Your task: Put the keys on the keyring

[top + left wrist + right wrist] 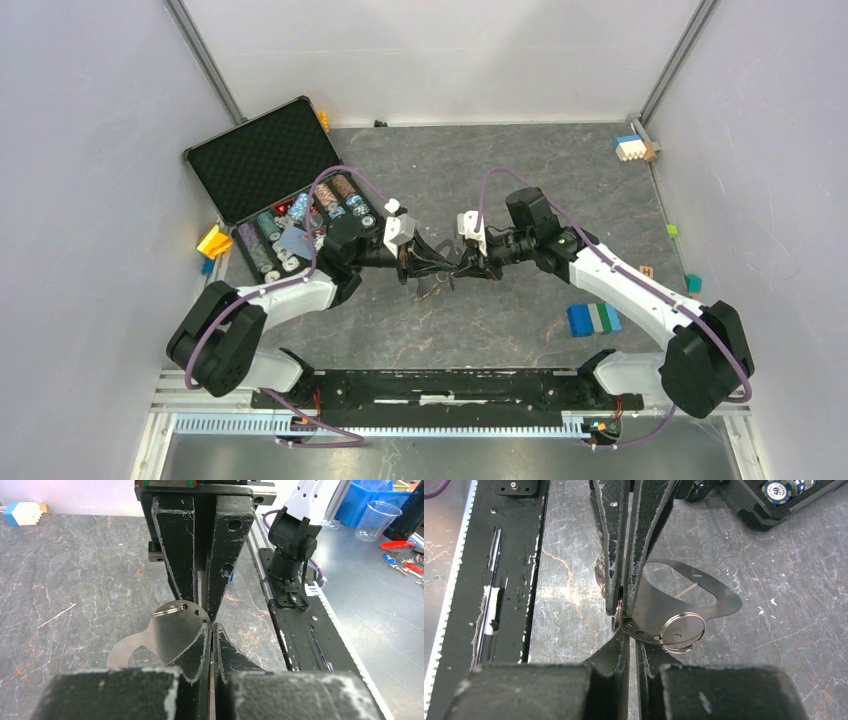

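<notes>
The keyring [659, 607] is a flat grey metal plate with a large cutout and a row of small holes along one edge. A thin split ring [682, 631] hangs through one hole. Both grippers meet tip to tip at that holed edge, above the middle of the table. My left gripper [212, 626] is shut, and a thin ring edge shows between its tips [620, 611]. My right gripper [630, 632] has its fingers almost together, with only a narrow slit, tips against the same edge. The keyring [165, 635] sticks out from my fingertips toward the back of the table. No keys can be made out.
An open black case [270, 190] of poker chips stands at the back left. A blue, green and white block [593, 318] lies near the right arm. A white and blue block [630, 147] sits at the back right, and a yellow block [213, 242] is beside the case. The black base rail [440, 385] runs along the near edge.
</notes>
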{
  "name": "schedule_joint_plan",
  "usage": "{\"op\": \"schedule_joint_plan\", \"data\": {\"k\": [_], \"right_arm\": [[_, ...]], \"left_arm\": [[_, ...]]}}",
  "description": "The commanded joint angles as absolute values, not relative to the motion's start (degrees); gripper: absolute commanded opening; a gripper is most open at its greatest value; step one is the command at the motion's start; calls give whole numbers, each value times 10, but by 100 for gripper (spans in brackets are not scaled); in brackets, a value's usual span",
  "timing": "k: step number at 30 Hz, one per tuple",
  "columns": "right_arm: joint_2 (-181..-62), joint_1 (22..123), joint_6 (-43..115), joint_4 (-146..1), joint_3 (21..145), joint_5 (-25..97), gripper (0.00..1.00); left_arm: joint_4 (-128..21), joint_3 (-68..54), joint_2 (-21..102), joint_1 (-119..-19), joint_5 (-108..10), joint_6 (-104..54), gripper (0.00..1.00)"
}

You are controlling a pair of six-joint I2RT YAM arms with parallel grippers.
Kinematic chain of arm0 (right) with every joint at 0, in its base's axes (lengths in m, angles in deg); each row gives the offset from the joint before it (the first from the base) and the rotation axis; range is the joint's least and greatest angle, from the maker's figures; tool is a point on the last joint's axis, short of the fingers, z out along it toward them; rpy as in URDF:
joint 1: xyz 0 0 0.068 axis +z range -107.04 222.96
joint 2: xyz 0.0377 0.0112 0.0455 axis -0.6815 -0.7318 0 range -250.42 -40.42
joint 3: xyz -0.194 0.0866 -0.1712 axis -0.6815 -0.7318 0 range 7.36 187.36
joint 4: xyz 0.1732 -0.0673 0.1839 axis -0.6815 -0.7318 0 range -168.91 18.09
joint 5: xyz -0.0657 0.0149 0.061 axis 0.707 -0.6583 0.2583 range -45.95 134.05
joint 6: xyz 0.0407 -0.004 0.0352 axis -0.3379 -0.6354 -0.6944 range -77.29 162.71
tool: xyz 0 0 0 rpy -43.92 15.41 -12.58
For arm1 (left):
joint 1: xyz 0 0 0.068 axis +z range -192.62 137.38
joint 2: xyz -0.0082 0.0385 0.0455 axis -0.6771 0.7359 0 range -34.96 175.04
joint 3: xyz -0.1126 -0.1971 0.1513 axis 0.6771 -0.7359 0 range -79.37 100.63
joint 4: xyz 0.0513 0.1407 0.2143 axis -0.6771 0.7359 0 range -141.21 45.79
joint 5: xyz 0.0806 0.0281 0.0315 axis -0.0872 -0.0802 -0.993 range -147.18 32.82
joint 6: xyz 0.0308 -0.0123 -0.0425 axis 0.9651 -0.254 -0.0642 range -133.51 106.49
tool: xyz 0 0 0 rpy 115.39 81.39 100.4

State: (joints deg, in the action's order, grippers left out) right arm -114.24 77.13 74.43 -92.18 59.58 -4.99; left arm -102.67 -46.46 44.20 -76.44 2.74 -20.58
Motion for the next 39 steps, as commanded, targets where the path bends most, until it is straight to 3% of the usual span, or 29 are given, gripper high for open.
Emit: {"op": "schedule_joint_plan", "data": {"k": [1, 7, 14, 30, 39], "right_arm": [[-1125, 769, 718, -872, 580, -71, 8], [-1123, 770, 684, -828, 562, -66, 5], [-1108, 770, 679, -816, 548, -37, 8], [-1047, 759, 744, -878, 549, 8, 46], [-1057, 759, 701, -817, 533, 12, 55]], "left_arm": [[-1100, -469, 448, -764, -10, -251, 2], [-1157, -476, 466, -764, -47, -301, 2], [-1206, -482, 487, -763, -71, -342, 2], [-1242, -486, 476, -748, -39, -355, 2], [-1257, -485, 477, -748, -30, -368, 2]]}}
